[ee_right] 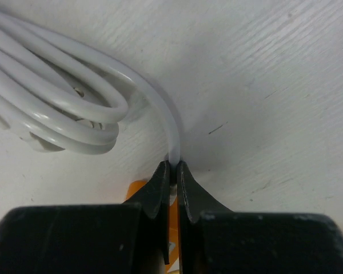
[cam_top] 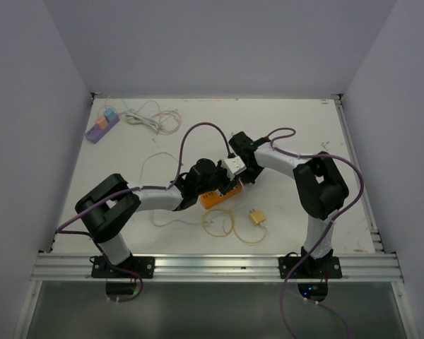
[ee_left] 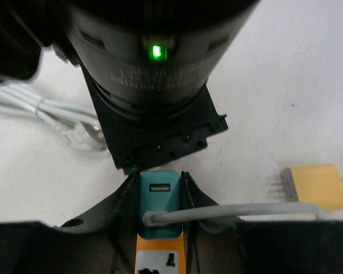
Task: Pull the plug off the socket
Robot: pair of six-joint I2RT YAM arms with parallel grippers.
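Observation:
An orange socket strip [cam_top: 219,199] lies at the table's middle. In the left wrist view a teal plug [ee_left: 160,205] with a USB port sits on the strip's end [ee_left: 160,254]. A grey-white cable [ee_left: 234,211] leaves the plug to the right. My left gripper [ee_left: 159,177] is shut on the teal plug, one jaw on each side; it also shows in the top view [cam_top: 210,185]. My right gripper [ee_right: 173,165] is shut on a white cord [ee_right: 160,103], with the orange strip [ee_right: 135,188] just beneath. In the top view the right gripper [cam_top: 242,169] is at the strip's far end.
A loose yellow plug [cam_top: 257,217] with bare prongs lies right of the strip, also in the left wrist view [ee_left: 317,185]. A purple socket strip [cam_top: 102,126] and a white cable bundle [cam_top: 148,116] lie at the back left. The right wrist body [ee_left: 154,74] hangs just beyond my left jaws.

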